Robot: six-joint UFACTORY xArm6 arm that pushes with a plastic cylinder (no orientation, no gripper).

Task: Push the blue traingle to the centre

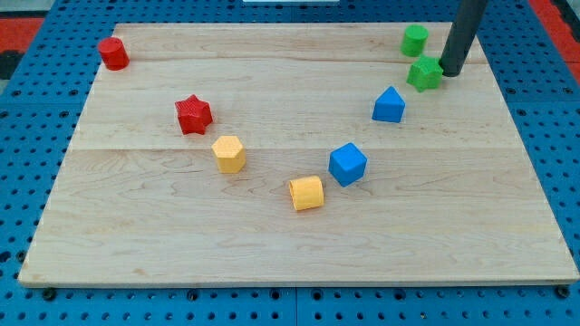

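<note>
The blue triangle (389,105), a small peaked block that looks more like a little house than a true triangle, sits on the wooden tabletop (136,235) in its far right part, well right of the middle. The rod's tip (450,72) rests further right and further back, just beside the green star (424,73) and apparently touching its right edge; a second green block (415,40) stands just behind. There are no jaws on this arm, only the plain rod, so nothing is gripped.

The block appears to be light, rigid and smooth-bottomed, and should slide readily on the wood. Being small with angled faces, it will probably turn or slip aside if struck off-centre. It cannot be held; the best contact point seems to be the middle of its right, far face, so the push runs left and nearward to the centre.

The green star lies between tip and target and could be shoved along. The blue cube (348,164), yellow cylinder (306,193), yellow hexagon (228,153), red star (193,114) and red block (113,53) lie nearer or leftward.
</note>
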